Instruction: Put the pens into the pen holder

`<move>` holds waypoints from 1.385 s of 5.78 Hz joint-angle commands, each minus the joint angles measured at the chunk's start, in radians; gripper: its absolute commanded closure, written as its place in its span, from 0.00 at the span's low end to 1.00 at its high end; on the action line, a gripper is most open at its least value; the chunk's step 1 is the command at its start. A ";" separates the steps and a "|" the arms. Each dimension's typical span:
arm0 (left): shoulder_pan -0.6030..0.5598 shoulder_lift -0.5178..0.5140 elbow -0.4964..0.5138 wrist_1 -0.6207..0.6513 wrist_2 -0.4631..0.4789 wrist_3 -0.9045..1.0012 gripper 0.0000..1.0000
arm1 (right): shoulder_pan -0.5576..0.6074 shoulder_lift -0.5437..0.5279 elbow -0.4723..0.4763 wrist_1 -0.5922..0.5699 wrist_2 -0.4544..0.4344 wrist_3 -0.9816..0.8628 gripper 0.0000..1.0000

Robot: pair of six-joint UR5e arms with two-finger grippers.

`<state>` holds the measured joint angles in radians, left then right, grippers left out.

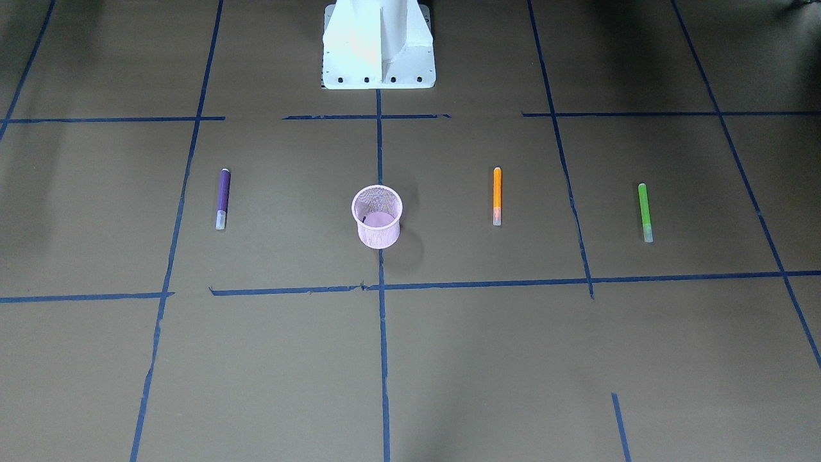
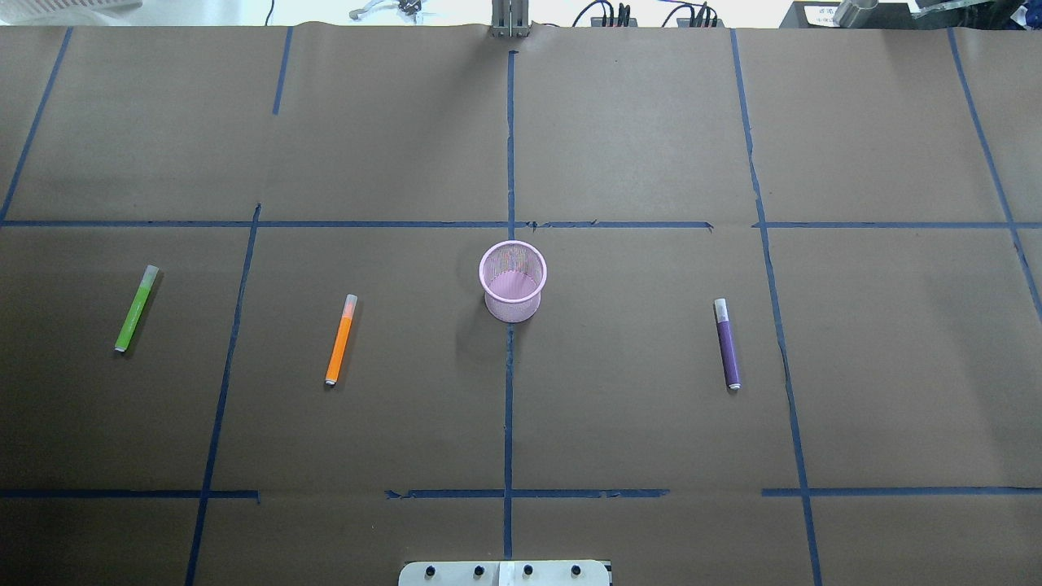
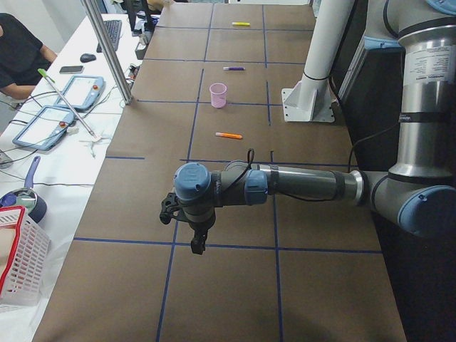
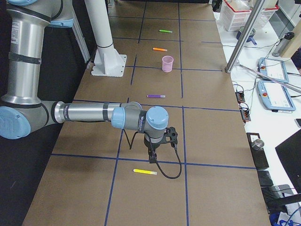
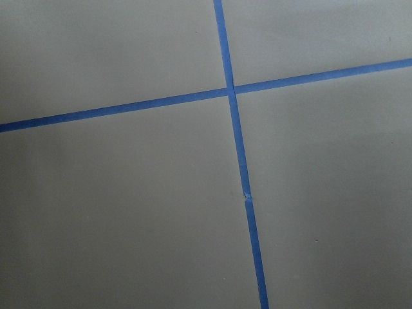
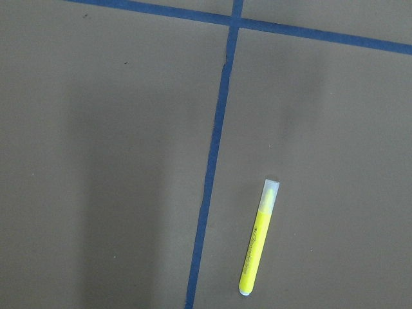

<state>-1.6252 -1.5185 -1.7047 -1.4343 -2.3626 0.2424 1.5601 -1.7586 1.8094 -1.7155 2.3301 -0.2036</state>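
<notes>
Zero pens sat in the cup (image 2: pixel 511 311) as far as any view showed, so nothing was done and every pick was left.

Going by the right-side view, near to far:
- **Yellow:** a yellow pen (image 6: pixel 258 243) lay flat on the table (image 2: pixel 651 407) in the lower middle of the frame, nearest the camera.
- **Right arm:** the right gripper (image 4: pixel 151 159) hung just up-frame of it, pointing down, with nothing visible in it. Fingers apart or together, could not tell from that side view. Its wrist camera showed only the yellow pen and tape lines.
- **Purple:** next up the frame, the purple pen (image 2: pixel 727 344) lay flat, well apart from the cup.
- **Cup:** it stood upright near frame centre on the middle tape line. A small dark fleck inside, in the front view, was too small to read.
- **Orange and green:** past the cup lay the orange pen (image 2: pixel 340 339), flat, then the green pen (image 2: pixel 136 308), flat, farthest up the frame.
- **Left arm:** the left gripper (image 3: pixel 197 244) showed only in the left-side view, lower centre, well above bare table, with nothing seen in it. The spread of its fingers could not be told either.

My read: four pens to collect, none started. The right arm looked best placed for yellow and purple, the left for green and orange.
</notes>
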 commanded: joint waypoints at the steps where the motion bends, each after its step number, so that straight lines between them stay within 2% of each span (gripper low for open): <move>1: 0.011 0.033 -0.015 -0.020 -0.009 0.012 0.00 | 0.000 -0.001 0.004 0.001 0.006 0.003 0.00; 4: 0.013 0.073 -0.059 -0.023 -0.012 0.014 0.00 | -0.002 0.008 0.015 0.001 0.003 0.006 0.00; 8: 0.034 0.072 -0.050 -0.038 -0.012 0.003 0.00 | -0.003 0.004 0.001 -0.002 0.009 0.004 0.00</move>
<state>-1.6051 -1.4450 -1.7579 -1.4617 -2.3746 0.2494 1.5578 -1.7525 1.8210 -1.7159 2.3388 -0.2005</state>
